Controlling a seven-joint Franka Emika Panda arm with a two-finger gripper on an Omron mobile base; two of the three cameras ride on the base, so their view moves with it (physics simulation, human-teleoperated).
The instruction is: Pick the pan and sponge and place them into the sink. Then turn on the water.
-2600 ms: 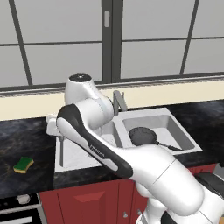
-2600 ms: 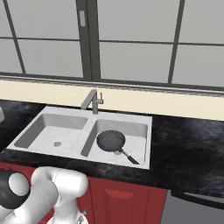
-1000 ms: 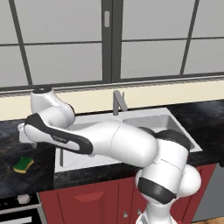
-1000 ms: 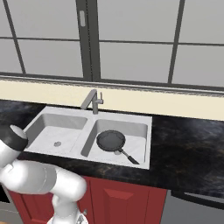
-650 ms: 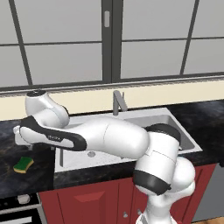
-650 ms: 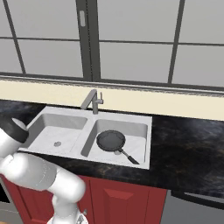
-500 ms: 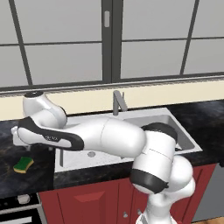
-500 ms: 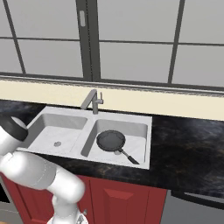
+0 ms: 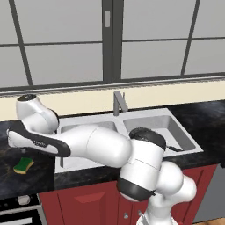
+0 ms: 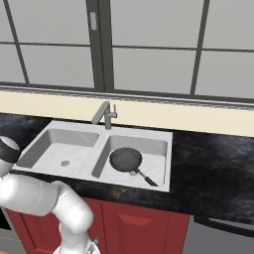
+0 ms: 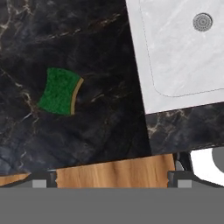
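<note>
One pan [image 10: 126, 159], handle toward front-right.

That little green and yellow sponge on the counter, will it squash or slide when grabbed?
The sponge looks soft, so it probably squashes a bit. It is small and likely light. Lying flat on the smooth dark counter, it may slide if nudged.

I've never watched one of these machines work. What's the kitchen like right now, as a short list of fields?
pan: pan lies in the right basin of the sink
sponge: sponge lies green side up on the black counter, left of the sink
hand: hand is open, above the counter near the sponge, holding nothing
faucet: faucet shows no water
</note>
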